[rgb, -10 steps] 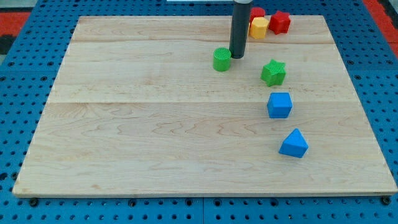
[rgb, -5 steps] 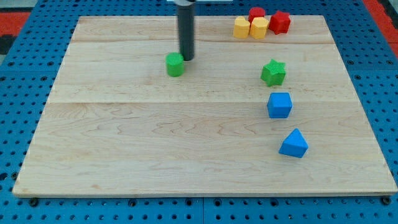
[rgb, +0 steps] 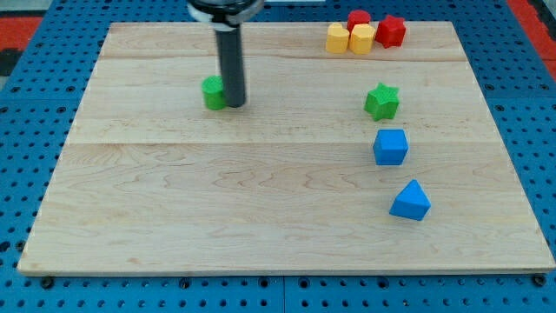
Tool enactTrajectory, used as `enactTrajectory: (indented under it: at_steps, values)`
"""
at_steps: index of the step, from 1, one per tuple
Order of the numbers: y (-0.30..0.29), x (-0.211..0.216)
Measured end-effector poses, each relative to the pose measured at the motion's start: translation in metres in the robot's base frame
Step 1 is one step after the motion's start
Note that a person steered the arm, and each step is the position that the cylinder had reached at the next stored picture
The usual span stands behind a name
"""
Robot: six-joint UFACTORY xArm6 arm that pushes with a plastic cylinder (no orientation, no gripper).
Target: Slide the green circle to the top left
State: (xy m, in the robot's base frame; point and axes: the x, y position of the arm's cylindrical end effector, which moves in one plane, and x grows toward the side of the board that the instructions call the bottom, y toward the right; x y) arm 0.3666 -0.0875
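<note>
Blue pegboard frames a pale wooden tabletop (rgb: pixel 261 217) made of joined planks, seen from a single camera looking down at a slant.

Camera view: the dark rod comes down from the view's top, and my tip (rgb: pixel 234 104) rests on the wood in the upper left-centre part of the board. No pincer exists on this arm, so no spread or pressed-together state can be told; the rod simply ends in a blunt tip. The green circle (rgb: pixel 213 92) sits touching the rod, at about 10 o'clock from my tip, with its right side partly hidden behind the rod. It lies well short of the board's top left corner, which is at roughly 10 o'clock from it.

Far off at 3 o'clock from my tip stands a green star (rgb: pixel 381 102). Just at 6 o'clock from the star is a blue cube (rgb: pixel 390 147), and near that, at about 5 o'clock, a blue triangle (rgb: pixel 410 201).

Along the top edge, at about 12 o'clock from the star, four blocks cluster together: a yellow block (rgb: pixel 337 38) beside a second yellow block (rgb: pixel 361 38), a red block (rgb: pixel 359 18) behind them, and another red block (rgb: pixel 391 31) at the cluster's right end.
</note>
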Motion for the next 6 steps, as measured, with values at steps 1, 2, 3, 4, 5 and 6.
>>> enactTrajectory:
  at_steps: [1, 2, 3, 4, 5, 6]
  values:
    - [-0.062, -0.028]
    - [-0.102, -0.033]
    - [-0.141, -0.059]
    - [-0.157, -0.068]
    - [-0.154, -0.085]
    - [-0.115, -0.109]
